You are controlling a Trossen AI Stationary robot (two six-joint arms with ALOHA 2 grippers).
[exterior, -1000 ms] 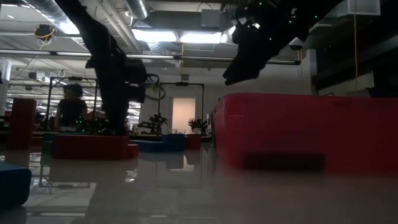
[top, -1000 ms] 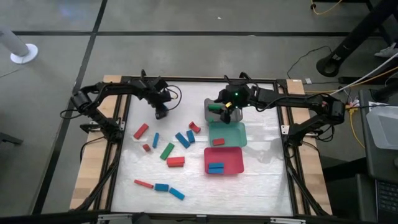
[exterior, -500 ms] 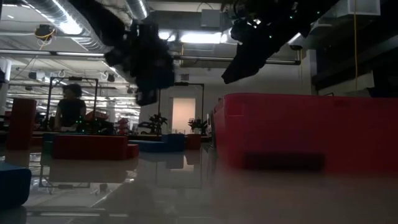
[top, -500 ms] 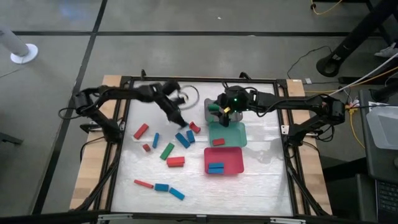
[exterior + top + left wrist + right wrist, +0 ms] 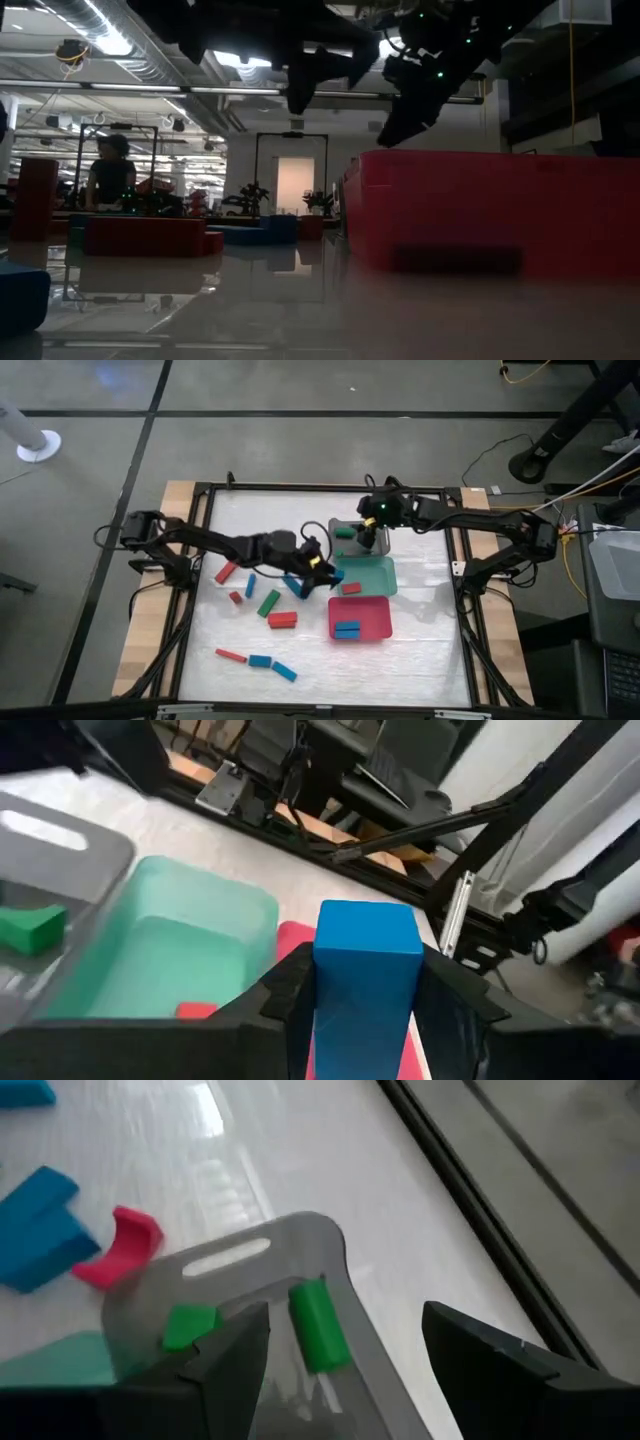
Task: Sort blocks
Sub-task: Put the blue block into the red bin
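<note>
left claw (image 5: 330,575) moved to teal tray (image 5: 380,577), gripping blue block (image 5: 366,965)

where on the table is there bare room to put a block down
Free: the wide strip right of the teal tray and red tray, out to the table frame; the front right part below the red tray; and the back left corner. Crowded: the middle left, where loose blocks lie scattered, and the front left by the blue blocks.

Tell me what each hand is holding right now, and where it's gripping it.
The left hand grips a blue block by its two long sides, one end sticking out. The right hand is open and empty above the grey tray.
</note>
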